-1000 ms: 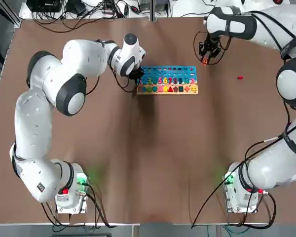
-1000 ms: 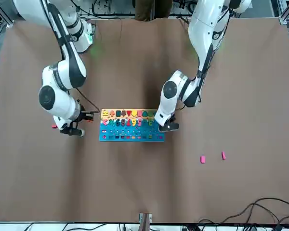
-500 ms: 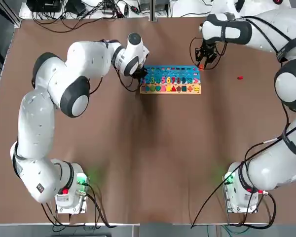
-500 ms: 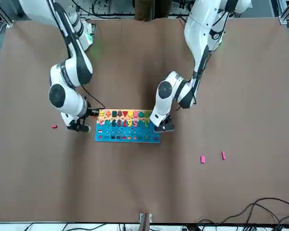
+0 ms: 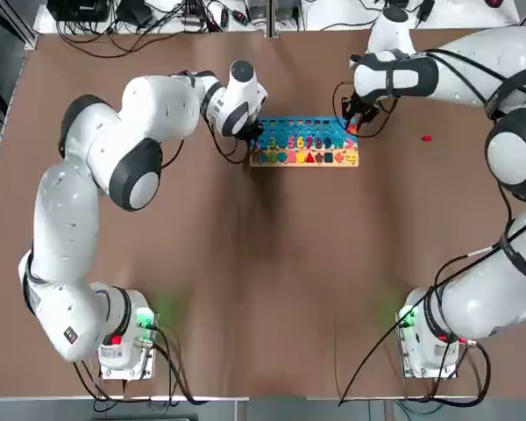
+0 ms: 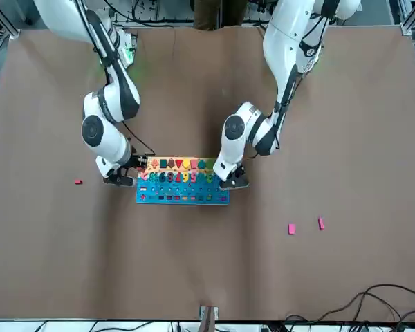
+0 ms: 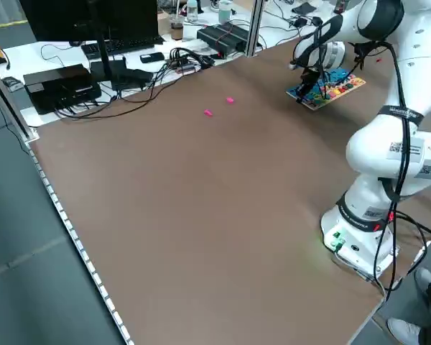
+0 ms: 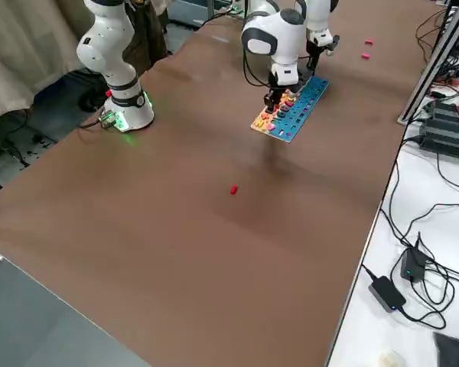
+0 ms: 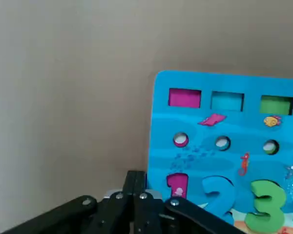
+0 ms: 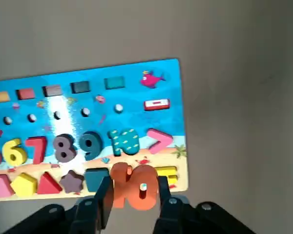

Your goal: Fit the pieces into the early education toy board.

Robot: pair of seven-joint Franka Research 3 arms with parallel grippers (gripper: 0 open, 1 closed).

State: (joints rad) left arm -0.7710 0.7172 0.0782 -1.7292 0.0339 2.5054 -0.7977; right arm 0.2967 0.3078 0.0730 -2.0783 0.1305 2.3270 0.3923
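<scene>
The right hand [image 10: 135,195] grips an orange "10" [image 10: 135,186] over the blue-topped number board [image 10: 88,126], which shows 6, 7, 8, 9. The left hand [image 9: 135,179], closed, is beside the board's "1" [image 9: 177,185] on the desk [image 5: 245,263].

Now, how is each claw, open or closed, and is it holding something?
Left claw: closed, holding nothing, by the board's number 1.
Right claw: closed on the orange 10, over the board's lower edge.

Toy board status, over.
Right gripper: orange 10 held over toy board. Left gripper: shut, at board's left end. Red piece loose, off board's left.
</scene>
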